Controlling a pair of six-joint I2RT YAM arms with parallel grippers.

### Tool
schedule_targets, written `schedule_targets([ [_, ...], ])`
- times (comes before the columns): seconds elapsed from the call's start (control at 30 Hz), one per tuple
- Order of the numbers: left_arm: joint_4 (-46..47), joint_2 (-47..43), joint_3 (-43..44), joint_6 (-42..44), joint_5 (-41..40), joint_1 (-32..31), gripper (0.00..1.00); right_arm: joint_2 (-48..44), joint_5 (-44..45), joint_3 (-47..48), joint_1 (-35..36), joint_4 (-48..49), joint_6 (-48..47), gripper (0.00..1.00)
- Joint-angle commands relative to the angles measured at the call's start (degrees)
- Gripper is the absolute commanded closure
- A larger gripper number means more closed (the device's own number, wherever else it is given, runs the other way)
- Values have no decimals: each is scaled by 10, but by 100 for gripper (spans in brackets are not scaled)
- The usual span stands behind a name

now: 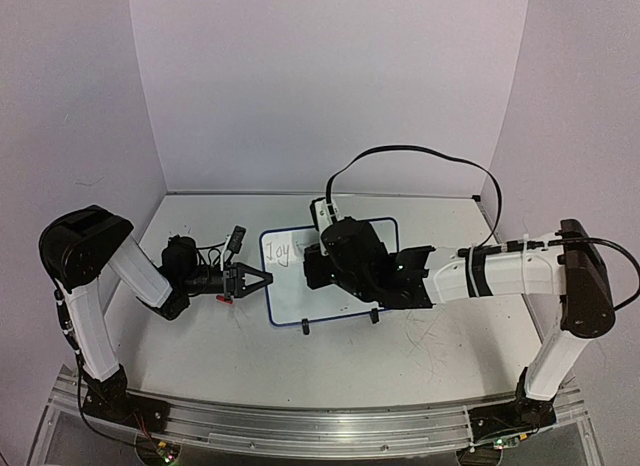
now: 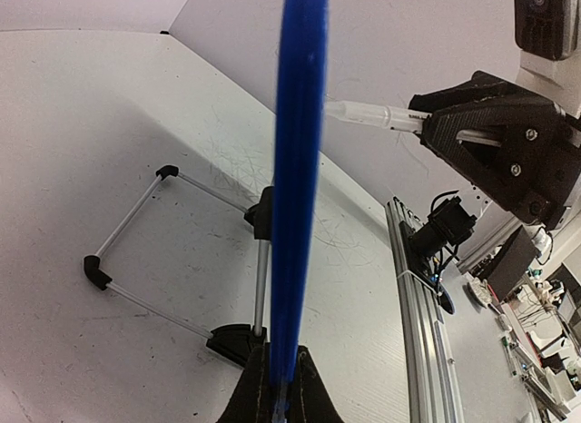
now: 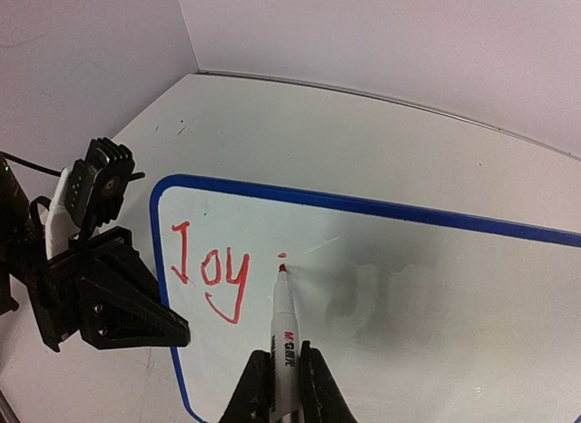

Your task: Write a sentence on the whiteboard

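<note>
Where the right gripper [image 3: 281,391] pinched a marker [image 3: 285,328] between its fingers, the red tip was at the surface of the whiteboard [image 3: 427,296], just right of "Joy", the sentence [image 3: 209,273] so far. The left gripper [image 2: 280,400] clamped the board's blue left rim. The board stood mid-table [image 1: 200,346] on black feet [image 1: 305,329].

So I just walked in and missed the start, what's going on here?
The left gripper clamps the whiteboard by its left edge. The right gripper holds a red marker with its tip at the board. The sentence so far reads only "Joy", and the tip sits just below a small red dot to the right of that word.
</note>
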Motion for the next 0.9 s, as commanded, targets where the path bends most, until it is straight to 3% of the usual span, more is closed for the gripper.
schedule_targets([
  [0.0,8,-18,-9,-8,15,4,100,-14,2,1,-1,16,5,100],
  [0.87,8,-15,-7,-9,15,4,100,6,11,2,5,-28,24,100],
])
